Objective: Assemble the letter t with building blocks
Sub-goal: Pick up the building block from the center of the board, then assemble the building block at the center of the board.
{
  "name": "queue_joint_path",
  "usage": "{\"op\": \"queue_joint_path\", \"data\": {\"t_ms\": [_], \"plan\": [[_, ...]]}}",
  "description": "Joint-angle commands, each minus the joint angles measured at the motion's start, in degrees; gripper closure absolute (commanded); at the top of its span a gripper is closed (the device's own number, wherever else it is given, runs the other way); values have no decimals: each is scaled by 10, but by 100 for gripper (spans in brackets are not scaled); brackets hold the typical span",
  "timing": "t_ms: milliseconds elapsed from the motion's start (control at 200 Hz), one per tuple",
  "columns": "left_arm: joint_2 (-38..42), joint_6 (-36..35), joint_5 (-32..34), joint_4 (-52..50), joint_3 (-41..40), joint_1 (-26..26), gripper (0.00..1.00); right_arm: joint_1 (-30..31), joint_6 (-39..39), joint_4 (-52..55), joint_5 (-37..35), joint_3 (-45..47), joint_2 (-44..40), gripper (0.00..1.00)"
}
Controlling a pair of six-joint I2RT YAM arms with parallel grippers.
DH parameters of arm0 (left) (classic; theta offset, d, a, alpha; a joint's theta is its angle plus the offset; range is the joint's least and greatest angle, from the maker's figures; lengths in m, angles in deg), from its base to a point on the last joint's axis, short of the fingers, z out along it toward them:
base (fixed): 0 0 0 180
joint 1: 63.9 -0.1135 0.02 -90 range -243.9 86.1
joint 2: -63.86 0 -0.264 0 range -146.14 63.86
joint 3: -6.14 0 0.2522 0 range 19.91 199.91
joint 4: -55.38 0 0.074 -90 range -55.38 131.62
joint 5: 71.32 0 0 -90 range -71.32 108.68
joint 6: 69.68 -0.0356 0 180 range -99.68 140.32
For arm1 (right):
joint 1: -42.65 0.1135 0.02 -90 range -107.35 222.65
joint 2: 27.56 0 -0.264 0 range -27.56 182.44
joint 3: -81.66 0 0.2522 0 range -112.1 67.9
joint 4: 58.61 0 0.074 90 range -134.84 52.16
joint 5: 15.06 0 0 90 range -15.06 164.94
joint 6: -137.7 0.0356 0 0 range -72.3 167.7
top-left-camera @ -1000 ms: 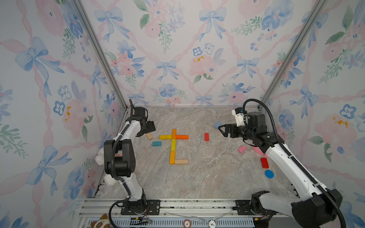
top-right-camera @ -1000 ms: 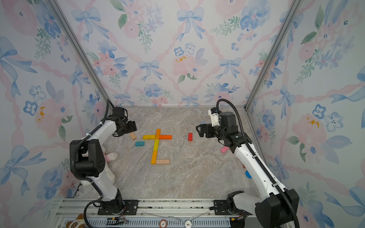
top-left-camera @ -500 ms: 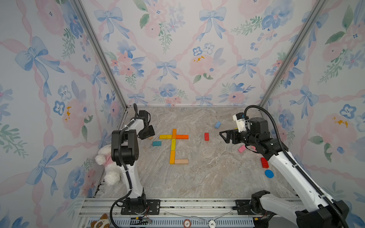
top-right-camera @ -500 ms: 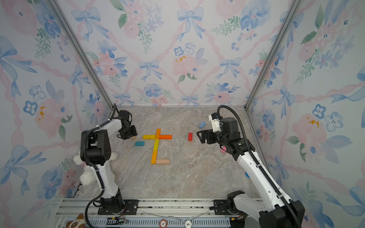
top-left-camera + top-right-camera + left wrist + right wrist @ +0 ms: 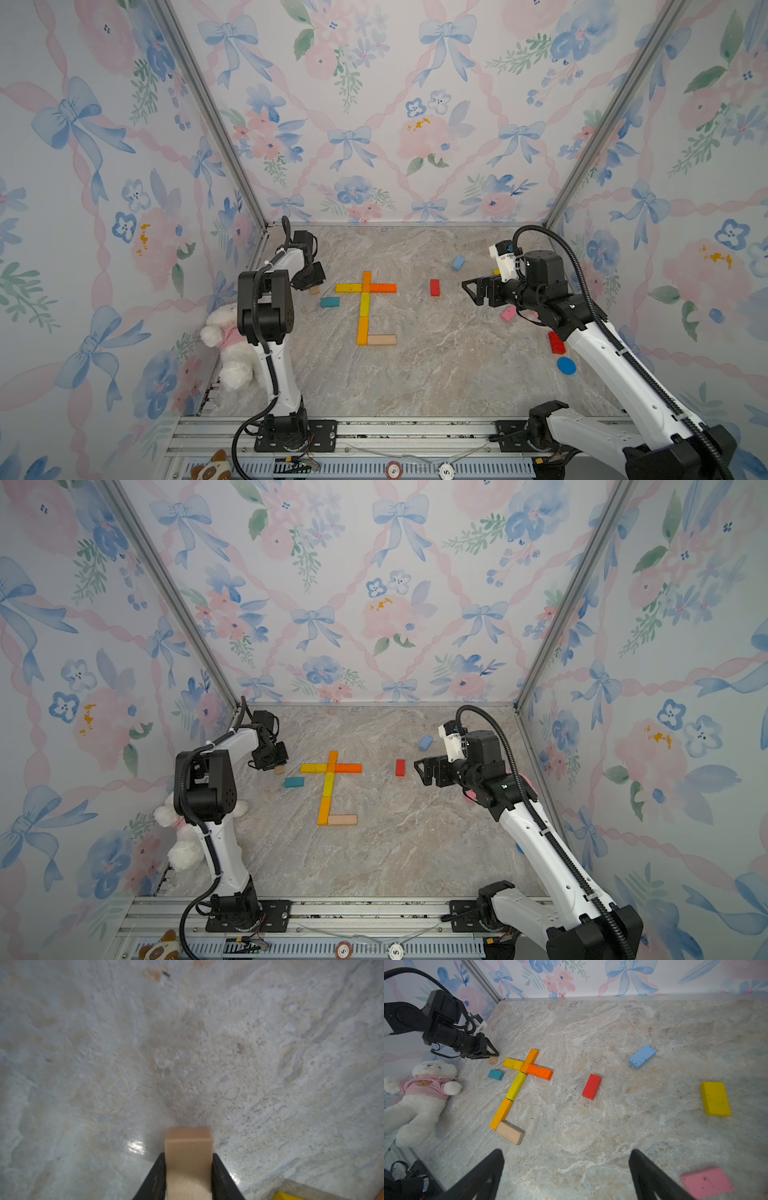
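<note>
Building blocks lie flat in a t shape: an orange top piece point(image 5: 366, 281), a yellow point(image 5: 348, 287) and an orange point(image 5: 383, 287) crossbar, a yellow point(image 5: 365, 304) and an orange point(image 5: 362, 330) stem, and a bare wood foot point(image 5: 381, 340). Left of it, by the wall, my left gripper point(image 5: 188, 1159) is shut on a second bare wood block point(image 5: 188, 1145), whose end shows under the fingers point(image 5: 314, 289). My right gripper point(image 5: 566, 1159) hangs open and empty above the floor, right of a loose red block point(image 5: 434, 287).
Loose blocks: teal point(image 5: 329, 302), light blue point(image 5: 458, 262), pink point(image 5: 508, 313), red point(image 5: 556, 343), yellow point(image 5: 715, 1098). A blue disc point(image 5: 566, 365) lies near the right wall. A white plush bear point(image 5: 230, 345) lies against the left wall behind the left arm.
My left gripper dropped onto the bare wood block by the left wall and shut on it. My right gripper drew back slightly toward the front, still open.
</note>
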Motion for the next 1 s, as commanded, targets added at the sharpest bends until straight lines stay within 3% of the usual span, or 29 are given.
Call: {"op": "queue_joint_path", "data": {"t_ms": [0,150,265,420,550,805,995], "plan": [[-1,-6,-13,-16,8,4,70,5,-9,12,-11,7,-4,4],[31,-33,-24,-16,12,12,77,4,-13,14,-19,12,-7,4],[77,-100,-21,-14,36,37,79,-8,-19,26,-21,17,-18,4],[127,-264,6,-7,97,137,83,-33,-6,37,-14,30,-49,4],[139,-343,-110,10,126,191,86,-33,0,43,-10,39,-74,4],[118,-606,-106,11,106,325,85,-34,-6,67,-17,32,-100,4],[74,-700,-67,9,89,394,85,-34,-6,62,-21,32,-100,4]]}}
